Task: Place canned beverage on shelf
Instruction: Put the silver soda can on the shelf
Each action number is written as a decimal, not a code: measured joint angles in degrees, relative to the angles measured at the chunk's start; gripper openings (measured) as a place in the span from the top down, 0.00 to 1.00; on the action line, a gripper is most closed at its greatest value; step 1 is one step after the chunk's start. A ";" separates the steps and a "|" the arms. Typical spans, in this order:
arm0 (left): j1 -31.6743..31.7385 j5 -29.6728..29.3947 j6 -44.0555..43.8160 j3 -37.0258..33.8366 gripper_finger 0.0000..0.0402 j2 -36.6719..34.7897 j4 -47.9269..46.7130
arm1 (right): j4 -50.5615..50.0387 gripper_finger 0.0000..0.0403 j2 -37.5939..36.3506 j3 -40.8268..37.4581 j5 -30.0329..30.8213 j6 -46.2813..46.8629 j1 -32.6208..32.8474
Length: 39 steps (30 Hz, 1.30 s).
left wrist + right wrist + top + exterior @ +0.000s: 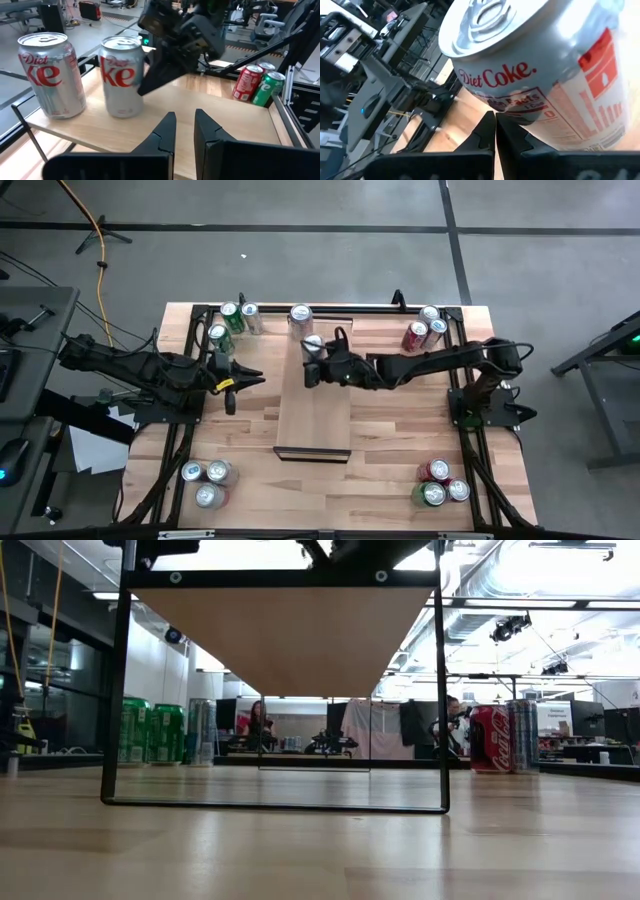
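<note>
Bright, even overhead light. Ceiling lamps glare above the shelf [280,635] in the low view; the near tabletop [320,860] beneath it blurs softly.

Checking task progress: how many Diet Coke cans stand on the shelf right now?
2. The far Diet Coke can stands at the shelf's back end. The second Diet Coke can stands just nearer, beside the right gripper. None appear hidden.

Grey concrete floor [300,260]; bright ceiling lights [560,570]; open office beyond.
</note>
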 joint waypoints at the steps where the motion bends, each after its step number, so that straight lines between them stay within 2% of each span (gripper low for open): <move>1: -0.01 -0.27 -0.02 0.00 1.00 0.00 0.02 | 0.00 1.00 0.01 0.00 -0.27 -0.07 -0.78; 21: 0.00 -1.87 -1.57 0.04 1.00 0.00 0.07 | -4.38 1.00 -2.53 0.02 -1.29 -4.57 -7.90; 39: 0.00 -2.81 -1.55 0.02 1.00 0.00 0.28 | -3.98 1.00 -3.10 0.02 -8.57 -12.32 -11.35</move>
